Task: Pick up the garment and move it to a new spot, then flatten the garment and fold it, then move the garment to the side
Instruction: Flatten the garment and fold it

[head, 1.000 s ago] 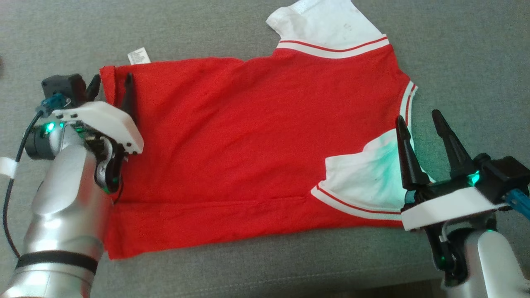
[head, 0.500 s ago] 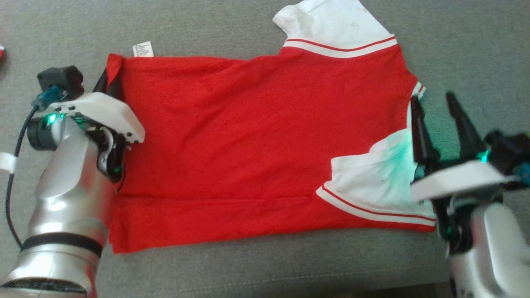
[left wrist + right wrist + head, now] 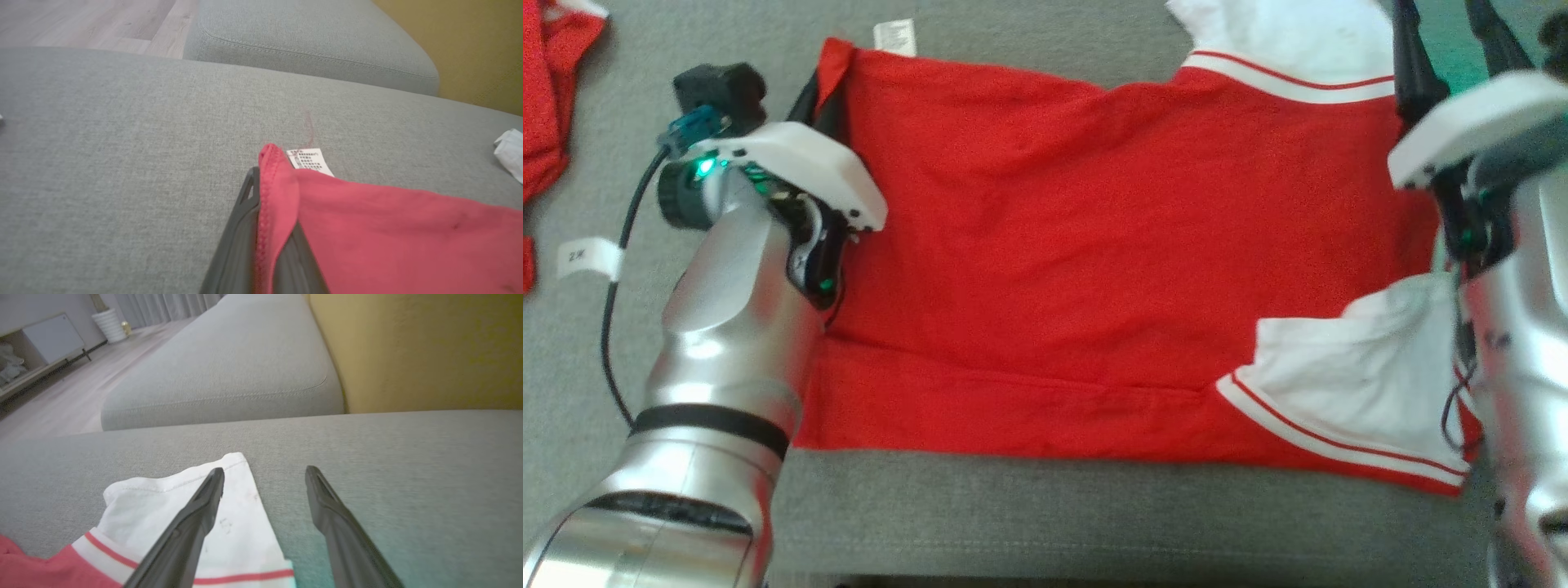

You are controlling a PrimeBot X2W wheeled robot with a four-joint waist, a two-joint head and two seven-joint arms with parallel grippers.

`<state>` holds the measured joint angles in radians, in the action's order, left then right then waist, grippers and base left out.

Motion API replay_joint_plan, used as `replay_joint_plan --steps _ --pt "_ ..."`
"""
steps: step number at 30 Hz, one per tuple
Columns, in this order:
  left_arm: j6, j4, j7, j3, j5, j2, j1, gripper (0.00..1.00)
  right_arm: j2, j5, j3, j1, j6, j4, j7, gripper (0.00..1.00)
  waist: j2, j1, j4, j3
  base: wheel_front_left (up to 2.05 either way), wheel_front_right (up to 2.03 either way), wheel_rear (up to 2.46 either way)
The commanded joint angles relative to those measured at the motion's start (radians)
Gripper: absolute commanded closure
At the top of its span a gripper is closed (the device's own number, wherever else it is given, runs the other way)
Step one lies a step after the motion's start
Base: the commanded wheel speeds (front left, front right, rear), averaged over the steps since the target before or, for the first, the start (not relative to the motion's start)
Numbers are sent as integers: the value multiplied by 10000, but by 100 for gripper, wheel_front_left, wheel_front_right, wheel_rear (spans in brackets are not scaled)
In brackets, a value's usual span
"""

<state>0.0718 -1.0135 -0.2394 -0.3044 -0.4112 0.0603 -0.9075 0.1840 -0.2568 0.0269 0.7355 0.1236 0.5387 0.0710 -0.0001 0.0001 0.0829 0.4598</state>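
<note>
The red garment [image 3: 1094, 269] lies flat on the grey sofa [image 3: 1054, 506], its long side running left to right. Our left gripper [image 3: 818, 102] pinches its far left corner. Our right gripper [image 3: 1450, 37], fingers apart, is over the far white sleeve [image 3: 1290, 33], ready to grab, we think.

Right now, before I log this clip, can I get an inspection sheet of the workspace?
Surface: grey sofa cushion.
Job's things: red garment spread out; care label at its corner.
Clutter: another red cloth at the head view's upper left.
Grippers: left gripper shut on the garment's hem corner; right gripper open over a white sleeve.
Cables: black cable with a white tag beside the left arm.
Surroundings: yellow backrest, second cushion, wooden floor.
</note>
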Motion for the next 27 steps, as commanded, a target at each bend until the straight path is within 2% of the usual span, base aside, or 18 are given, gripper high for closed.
replay_joint_plan --steps 1,7,16,17,18,19,20,27 --pt "92 138 -132 96 -110 176 -484 100 161 10 394 845 71 478 108 0 1 -1 419 369 0 0 0" --pt "220 -2 -191 -202 -209 -29 -837 100 332 226 887 2616 71 2641 246 0 1 -1 744 670 0 0 0" --pt "295 -119 -218 -477 -417 -91 -1011 100 240 483 1394 4040 71 4749 758 0 1 -1 839 860 0 0 0" --pt "297 -109 -219 -492 -443 -93 -1022 100 218 453 1496 4153 71 4892 779 3 1 -1 843 874 0 0 0" --pt "298 -91 -220 -506 -463 -94 -1023 100 214 407 1571 4247 71 5015 753 30 1 -1 847 880 0 0 0" --pt "303 -74 -220 -515 -497 -96 -1009 100 185 318 1633 4323 71 5144 762 71 1 -1 845 876 0 0 0" --pt "308 -54 -221 -528 -533 -96 -989 100 155 198 1678 4377 71 5262 782 100 1 -1 842 867 0 0 0" --pt "274 94 -222 -421 -641 -85 -761 100 204 -564 2248 4360 71 5285 76 100 1 -1 709 654 0 0 0"
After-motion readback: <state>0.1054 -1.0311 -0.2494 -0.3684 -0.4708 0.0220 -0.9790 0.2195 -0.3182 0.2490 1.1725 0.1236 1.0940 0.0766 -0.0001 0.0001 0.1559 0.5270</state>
